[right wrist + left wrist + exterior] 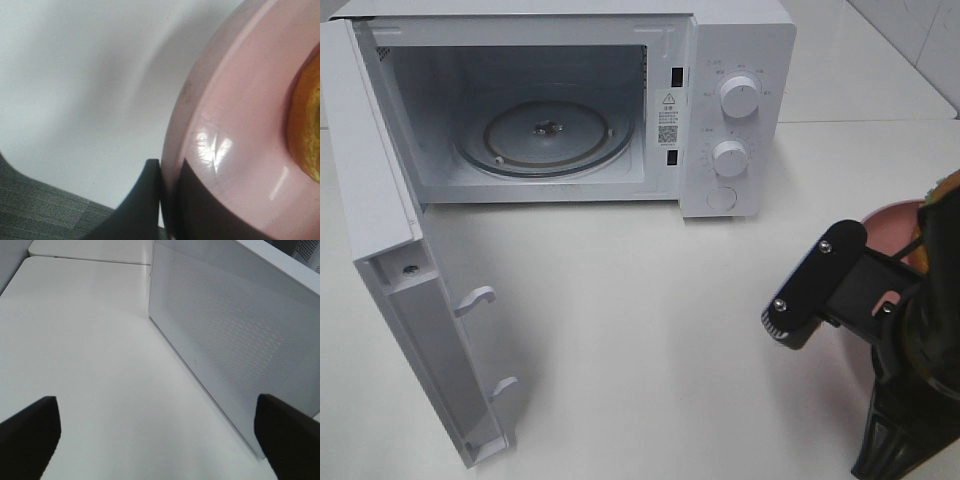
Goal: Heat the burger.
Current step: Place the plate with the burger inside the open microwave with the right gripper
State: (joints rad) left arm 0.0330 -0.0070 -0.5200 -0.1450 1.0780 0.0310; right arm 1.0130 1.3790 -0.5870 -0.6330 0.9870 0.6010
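Your right gripper [169,172] is pressed together on the rim of the pink plate [235,100], one finger outside the edge and one on the inner slope. That looks like a carry grip on the dish, so nothing has to squeeze the food. The burger [307,125] sits on that plate with only a golden edge of it in the wrist view. Plate and burger are out at the right side of the table [640,330], well apart from the microwave [740,60]. Its door [225,340] stands swung wide and the glass turntable [545,135] is exposed, so your way in looks open. Your left gripper [157,435] is spread wide and holds nothing. It hangs near the door's outer face, I'd say placed to push it shut once the plate is inside.
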